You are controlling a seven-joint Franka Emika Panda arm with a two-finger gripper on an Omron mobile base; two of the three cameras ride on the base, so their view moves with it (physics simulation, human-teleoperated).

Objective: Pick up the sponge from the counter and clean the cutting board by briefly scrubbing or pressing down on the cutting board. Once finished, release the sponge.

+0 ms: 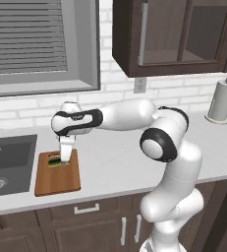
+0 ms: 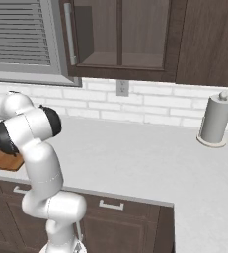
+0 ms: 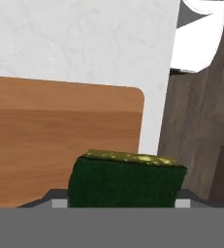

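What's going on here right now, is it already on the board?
The white arm has reached out to the left over the cutting board, which lies on the counter beside the sink. Its tool points straight down at the far end of the board with the sponge between its fingers, at or just above the wood. The hand view shows the green sponge held over the board's surface. It has not been released.
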